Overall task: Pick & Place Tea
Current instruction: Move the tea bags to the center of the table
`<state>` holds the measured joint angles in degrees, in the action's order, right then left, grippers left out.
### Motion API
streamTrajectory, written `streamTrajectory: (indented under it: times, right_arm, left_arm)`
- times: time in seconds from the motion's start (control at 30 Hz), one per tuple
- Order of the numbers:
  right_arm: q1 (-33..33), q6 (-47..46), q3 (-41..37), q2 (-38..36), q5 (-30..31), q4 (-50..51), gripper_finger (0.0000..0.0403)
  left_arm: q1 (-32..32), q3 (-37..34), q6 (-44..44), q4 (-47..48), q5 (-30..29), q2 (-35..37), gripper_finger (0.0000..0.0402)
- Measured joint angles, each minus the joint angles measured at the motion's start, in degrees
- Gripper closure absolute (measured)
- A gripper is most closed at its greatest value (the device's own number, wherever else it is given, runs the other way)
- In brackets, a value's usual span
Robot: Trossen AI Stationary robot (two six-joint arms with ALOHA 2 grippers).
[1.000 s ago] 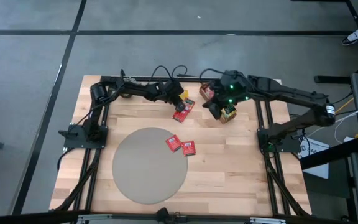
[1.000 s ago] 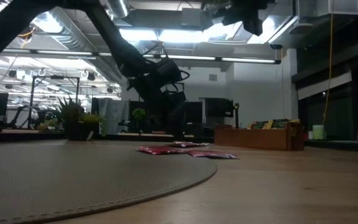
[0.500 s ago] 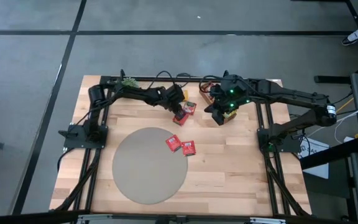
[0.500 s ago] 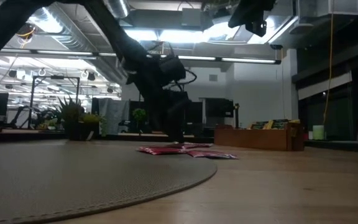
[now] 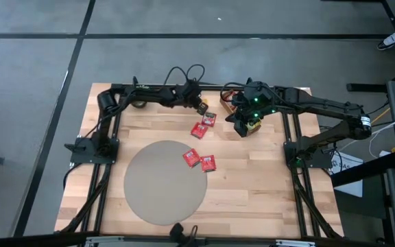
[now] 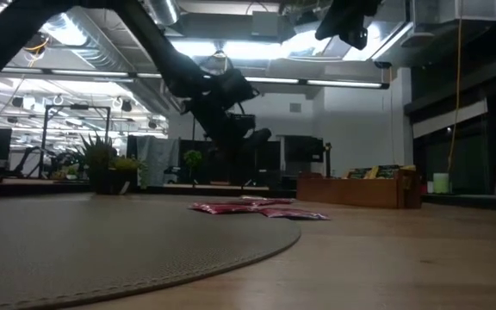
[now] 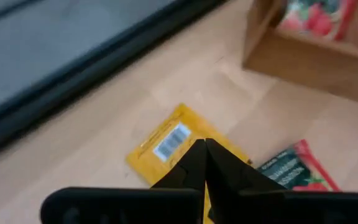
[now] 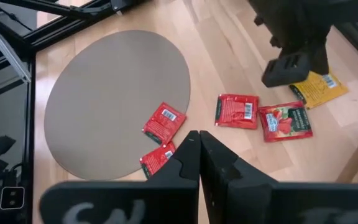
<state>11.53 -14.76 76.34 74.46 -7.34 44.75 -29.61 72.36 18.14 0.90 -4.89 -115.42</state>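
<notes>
Five tea sachets show. Two red ones (image 5: pixel 191 158) (image 5: pixel 208 162) lie flat on the round grey mat (image 5: pixel 163 182). Two more red ones (image 5: pixel 199 130) (image 5: pixel 208 119) lie on the wood beyond it. A yellow sachet (image 7: pixel 166 143) lies flat near the far edge. My left gripper (image 5: pixel 201 105) is shut and empty, raised just above the yellow sachet. My right gripper (image 5: pixel 241 125) is shut and empty, high over the wooden tray (image 5: pixel 230 101), which holds more sachets (image 7: pixel 309 15).
The tray (image 6: pixel 360 189) stands at the far right of the table, partly under my right arm. A potted plant (image 6: pixel 102 164) stands at the far left. Black frame rails run along both sides. Bare wood (image 5: pixel 252 185) lies right of the mat.
My left gripper, which stood low at the two red sachets beyond the mat, has risen off the table and drawn back toward the far edge, ending over the yellow sachet. Its fingers stay shut. My right gripper has barely moved.
</notes>
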Motion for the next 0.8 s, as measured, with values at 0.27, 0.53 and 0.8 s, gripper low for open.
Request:
streamTrajectory:
  times: [0.27,0.53,0.8]
  right_arm:
    - [0.99,-1.65,0.0,0.02,0.13,-0.53,0.0398]
    - [1.33,-1.7,0.0,0.04,-0.22,-1.66,0.0398]
    - [1.33,-1.77,0.0,0.04,-0.31,-1.79,0.0398]
  left_arm:
    - [0.76,10.8,2.67,13.86,-1.25,-5.57,0.0399]
    - [0.23,19.65,5.67,25.23,0.14,-9.5,0.0399]
    - [-0.76,19.93,9.64,32.29,5.23,-10.38,0.0399]
